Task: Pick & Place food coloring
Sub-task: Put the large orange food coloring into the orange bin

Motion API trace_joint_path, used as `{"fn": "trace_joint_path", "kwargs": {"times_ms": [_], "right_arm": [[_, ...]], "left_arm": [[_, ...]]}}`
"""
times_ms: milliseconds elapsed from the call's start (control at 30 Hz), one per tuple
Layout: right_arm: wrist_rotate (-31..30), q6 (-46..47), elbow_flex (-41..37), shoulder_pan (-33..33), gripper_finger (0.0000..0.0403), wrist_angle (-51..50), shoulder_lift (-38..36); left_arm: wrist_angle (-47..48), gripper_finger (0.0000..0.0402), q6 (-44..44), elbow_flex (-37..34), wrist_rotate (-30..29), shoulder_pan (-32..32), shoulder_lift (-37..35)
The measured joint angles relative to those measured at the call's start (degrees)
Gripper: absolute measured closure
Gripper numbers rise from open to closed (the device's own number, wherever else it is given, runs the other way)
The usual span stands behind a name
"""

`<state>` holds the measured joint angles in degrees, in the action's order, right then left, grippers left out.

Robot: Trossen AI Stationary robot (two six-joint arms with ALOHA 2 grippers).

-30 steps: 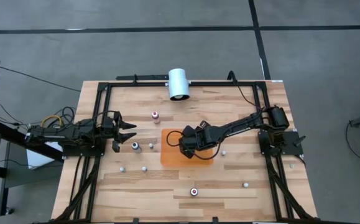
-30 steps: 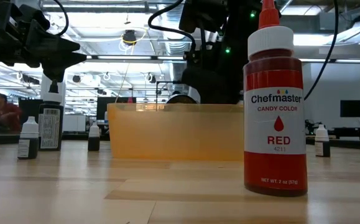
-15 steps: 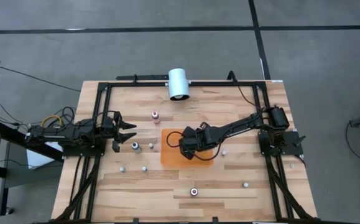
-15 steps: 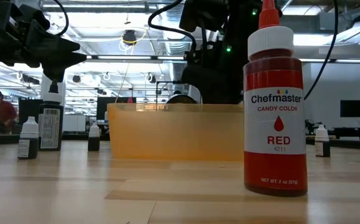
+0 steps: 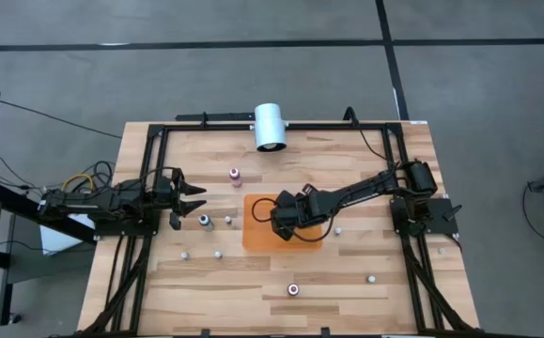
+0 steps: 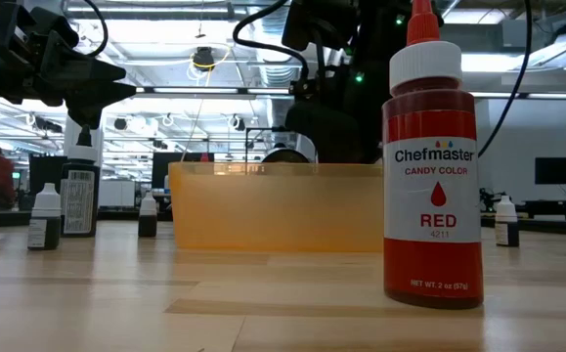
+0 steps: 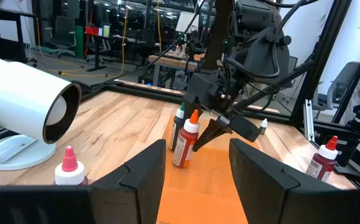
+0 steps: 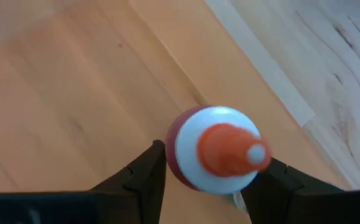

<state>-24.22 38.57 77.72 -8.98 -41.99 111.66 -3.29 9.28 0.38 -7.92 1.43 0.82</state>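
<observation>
Right tool (image 5: 273, 214) hangs over the orange tray (image 5: 256, 235), pointing down at a slant onto an orange-tipped bottle (image 8: 220, 149). Bottle stands upright on the tray, long axis vertical and at an angle to the tool's approach. Its fingers (image 8: 143, 176) flank the bottle body on both sides, close beside it; real contact cannot be told, so grip versus release is undecided. Judgement: next move is purely vertical.

Left tool (image 5: 185, 199) waits open at the tabletop's left side, aimed toward the tray, well apart from this bottle. Right arm is plainly nearer.
</observation>
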Motion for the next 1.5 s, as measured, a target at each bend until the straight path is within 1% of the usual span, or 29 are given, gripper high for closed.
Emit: {"fn": "trace_joint_path", "kwargs": {"times_ms": [233,1067,1200,1500], "right_arm": [[-1.63,0.04,0.00,0.12,0.0234,0.04,0.00],[-1.06,0.04,0.00,-0.41,0.0230,0.43,0.00],[-1.28,0.46,0.00,-0.41,0.0219,0.45,0.00],[-1.28,0.46,0.00,-0.41,0.0169,0.45,0.00]], "left_arm": [[0.00,0.0233,0.02,0.00,0.00,-0.02,0.02],[0.00,0.0233,0.31,-0.02,0.02,0.00,0.02],[-0.01,0.0233,0.28,0.00,0.01,-0.01,0.02],[-0.01,0.0233,0.26,-0.01,0.01,-0.02,0.01]]}}
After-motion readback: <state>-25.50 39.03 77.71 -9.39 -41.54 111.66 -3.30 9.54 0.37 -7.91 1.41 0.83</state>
